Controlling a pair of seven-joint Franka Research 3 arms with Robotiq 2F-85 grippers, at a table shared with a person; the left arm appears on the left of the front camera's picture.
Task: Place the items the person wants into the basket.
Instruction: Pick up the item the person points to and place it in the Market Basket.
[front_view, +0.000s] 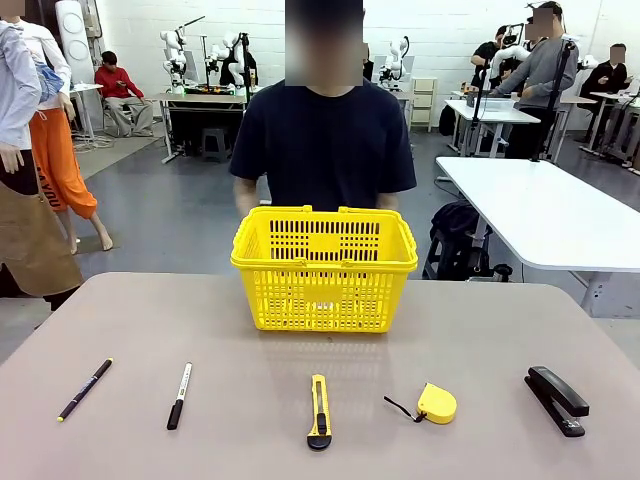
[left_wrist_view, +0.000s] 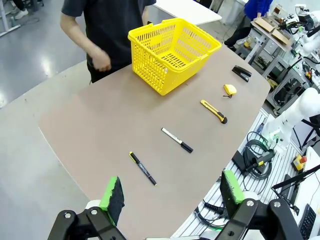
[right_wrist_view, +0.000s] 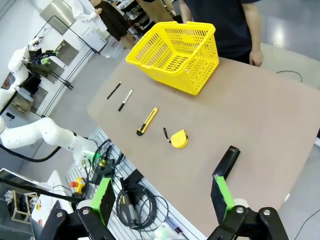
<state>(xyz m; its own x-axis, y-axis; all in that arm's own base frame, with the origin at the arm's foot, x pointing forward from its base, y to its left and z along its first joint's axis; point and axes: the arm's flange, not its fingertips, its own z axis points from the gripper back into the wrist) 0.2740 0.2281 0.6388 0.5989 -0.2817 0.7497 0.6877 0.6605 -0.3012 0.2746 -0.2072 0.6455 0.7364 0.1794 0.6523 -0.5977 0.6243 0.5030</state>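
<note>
My left gripper hung released and empty by the edge of the brown table. From it the white-barrelled marker with black cap lay at twelve o'clock and the yellow-and-black box cutter at one, both well apart from my green pads. The yellow slotted plastic basket stood farther off at twelve, before the person in the black T-shirt. My right gripper was spread wide, grasping nothing. The black stapler lay at two o'clock, just past one pad.

A grey floor, white wall and white tables lie behind.
</note>
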